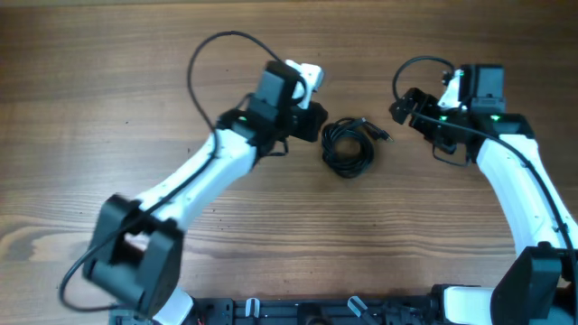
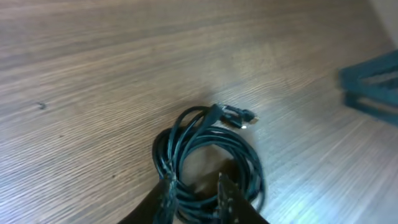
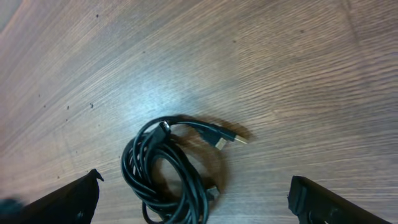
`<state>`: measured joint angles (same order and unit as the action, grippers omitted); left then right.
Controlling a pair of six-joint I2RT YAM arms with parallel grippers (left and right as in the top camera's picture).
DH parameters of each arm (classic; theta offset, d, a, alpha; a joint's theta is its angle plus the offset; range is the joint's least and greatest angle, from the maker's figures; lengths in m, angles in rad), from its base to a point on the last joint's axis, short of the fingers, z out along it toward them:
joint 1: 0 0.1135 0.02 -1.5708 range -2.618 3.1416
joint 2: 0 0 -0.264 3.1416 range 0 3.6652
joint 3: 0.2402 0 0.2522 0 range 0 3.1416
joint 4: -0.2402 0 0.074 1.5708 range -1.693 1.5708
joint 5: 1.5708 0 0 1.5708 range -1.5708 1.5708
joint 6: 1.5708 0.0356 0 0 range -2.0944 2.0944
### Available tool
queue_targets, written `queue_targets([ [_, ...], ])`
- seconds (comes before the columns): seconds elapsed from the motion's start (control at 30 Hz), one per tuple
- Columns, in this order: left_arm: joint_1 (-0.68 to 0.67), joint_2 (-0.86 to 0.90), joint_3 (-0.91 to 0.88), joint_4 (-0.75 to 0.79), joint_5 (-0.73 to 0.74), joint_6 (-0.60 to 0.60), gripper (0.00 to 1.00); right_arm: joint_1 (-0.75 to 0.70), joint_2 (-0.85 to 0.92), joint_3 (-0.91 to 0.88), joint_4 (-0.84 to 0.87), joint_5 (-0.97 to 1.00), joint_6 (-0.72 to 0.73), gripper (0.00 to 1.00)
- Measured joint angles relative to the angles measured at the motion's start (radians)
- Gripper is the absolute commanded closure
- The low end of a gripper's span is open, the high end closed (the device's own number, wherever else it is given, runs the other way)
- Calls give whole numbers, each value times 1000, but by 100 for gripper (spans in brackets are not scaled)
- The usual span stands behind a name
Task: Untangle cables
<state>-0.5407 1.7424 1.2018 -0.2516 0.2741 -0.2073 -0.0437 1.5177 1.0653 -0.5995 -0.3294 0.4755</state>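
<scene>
Cables (image 1: 331, 152) are bundled into one loose black coil, laid flat on the wooden table (image 1: 108, 108) about mid-table, between the two arms. Several turns are stacked on each other, so individual cords cannot be separated by eye. A plug end (image 3: 231, 138) with a pale metallic tip is seen sticking out of the coil and resting on the wood just outside the loop. In the overhead view the plug ends are pointed toward the right arm's side.

Left gripper (image 2: 196, 182): held well above the table at the near edge of the coil. Its fingers (image 2: 168, 196) are set close together with a narrow gap. One finger is overlapped with the coil's strands, and the strands lie on the table well below the fingers. No strand is pinched or straddled.

Right gripper (image 3: 194, 179): released, with the jaws spread wide and one at each lower corner of its wrist view. Nothing is held. The coil is framed between the jaws but lies on the table below them, and no contact is shown. From overhead this gripper is placed near the plug side of the coil, clearly apart from it.
</scene>
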Motion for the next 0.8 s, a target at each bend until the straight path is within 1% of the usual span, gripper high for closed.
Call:
queue_targets([
  [0.13,-1,110,0,37,-54,-53,75,-4,0,0,-10,-26,-37,0],
  [0.27,6,185,0,91,-68,-98,71,-4,0,0,-14,-30,-59,0],
  [0.43,0,216,0,148,-67,-114,71,-4,0,0,-16,-30,-82,0],
  [0.8,-4,270,0,164,-67,-120,71,-4,0,0,-18,-30,-89,0],
])
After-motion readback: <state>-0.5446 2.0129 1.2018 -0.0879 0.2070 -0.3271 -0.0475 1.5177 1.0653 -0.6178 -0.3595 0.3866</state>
